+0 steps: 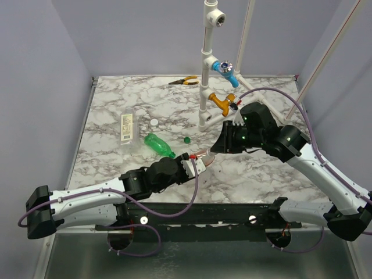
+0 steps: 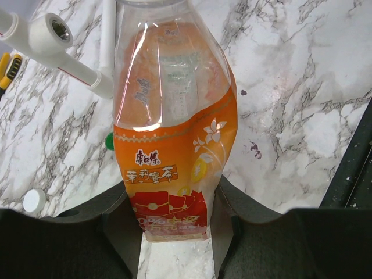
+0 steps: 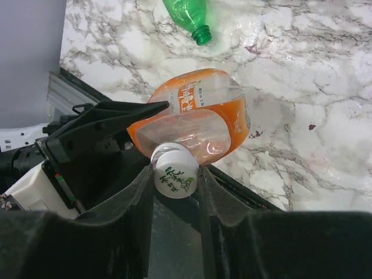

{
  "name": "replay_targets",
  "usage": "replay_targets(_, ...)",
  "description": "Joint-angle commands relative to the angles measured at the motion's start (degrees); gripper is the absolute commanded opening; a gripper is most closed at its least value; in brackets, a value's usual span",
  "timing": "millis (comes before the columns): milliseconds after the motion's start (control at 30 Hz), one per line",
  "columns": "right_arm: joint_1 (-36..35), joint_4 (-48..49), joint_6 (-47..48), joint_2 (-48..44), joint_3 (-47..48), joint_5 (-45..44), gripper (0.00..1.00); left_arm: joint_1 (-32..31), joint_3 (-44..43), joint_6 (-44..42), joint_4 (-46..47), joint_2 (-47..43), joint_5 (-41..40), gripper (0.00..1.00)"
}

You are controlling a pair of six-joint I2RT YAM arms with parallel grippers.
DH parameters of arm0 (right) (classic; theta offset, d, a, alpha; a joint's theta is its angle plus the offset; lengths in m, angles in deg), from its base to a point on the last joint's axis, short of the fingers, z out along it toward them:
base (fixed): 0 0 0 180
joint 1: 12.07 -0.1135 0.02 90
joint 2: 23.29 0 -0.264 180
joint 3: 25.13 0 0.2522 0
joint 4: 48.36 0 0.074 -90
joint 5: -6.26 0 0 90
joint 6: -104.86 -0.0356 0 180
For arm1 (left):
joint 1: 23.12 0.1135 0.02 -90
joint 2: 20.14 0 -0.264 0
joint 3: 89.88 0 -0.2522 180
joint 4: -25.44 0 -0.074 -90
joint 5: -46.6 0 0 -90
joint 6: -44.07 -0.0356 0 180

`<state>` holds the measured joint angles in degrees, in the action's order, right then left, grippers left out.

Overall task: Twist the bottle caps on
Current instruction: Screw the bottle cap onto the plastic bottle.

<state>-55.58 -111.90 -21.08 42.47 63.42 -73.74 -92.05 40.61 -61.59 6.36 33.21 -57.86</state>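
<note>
My left gripper (image 1: 196, 164) is shut on the base of the wide orange bottle (image 2: 174, 139), holding it off the table with its neck toward the right arm. My right gripper (image 3: 176, 181) is shut on a white cap with green print (image 3: 174, 177) that sits on that bottle's neck (image 3: 195, 119). The slim green bottle (image 1: 158, 144) lies uncapped on the table and also shows in the right wrist view (image 3: 189, 14). The clear bottle (image 1: 127, 127) lies at the left. A plain white cap (image 1: 154, 122) and a dark green cap (image 1: 186, 139) lie loose on the marble.
A white pipe frame (image 1: 207, 70) with a blue tap handle (image 1: 224, 67) and an orange tap handle (image 1: 224, 102) stands at the back centre. Yellow-handled pliers (image 1: 183, 81) lie to the left of it. The table's front rail (image 1: 232, 212) runs just below both grippers.
</note>
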Motion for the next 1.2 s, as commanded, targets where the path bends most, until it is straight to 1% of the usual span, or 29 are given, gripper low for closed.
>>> replay_targets(0,0.04,-0.32,-0.27,0.7,1.32,1.05,0.3,0.44,0.0,1.88,4.4,1.25,2.0,0.17)
replay_targets(267,0.0,-2.72,0.55,1.64,1.77,-0.39,0.29,0.57,-0.98,3.68,7.99,3.96,0.37,0.13)
replay_targets(400,0.01,-4.67,1.14,2.21,1.92,-2.19,0.29,0.66,-0.94,4.38,11.31,5.34,0.08,0.08)
replay_targets(500,0.05,-5.71,1.74,3.06,2.28,-1.84,0.29,0.63,-0.62,4.39,14.46,6.21,-1.79,0.0)
replay_targets(733,0.01,-8.87,2.34,5.46,2.79,-1.06,0.29,0.56,1.32,2.95,24.63,9.11,-3.73,0.0)
replay_targets(867,0.05,-10.06,2.66,6.52,3.74,-0.44,0.29,0.48,3.58,1.69,29.76,8.59,-3.78,0.0)
replay_targets(1033,0.0,-10.23,1.26,7.1,4.14,-2.12,0.29,0.48,3.69,1.54,31.1,8.15,-5.44,0.0)
replay_targets(1167,0.07,-9.09,0.34,8.12,3.97,-3.73,0.29,0.46,3.44,2.79,31.94,9.92,-5.52,0.0)
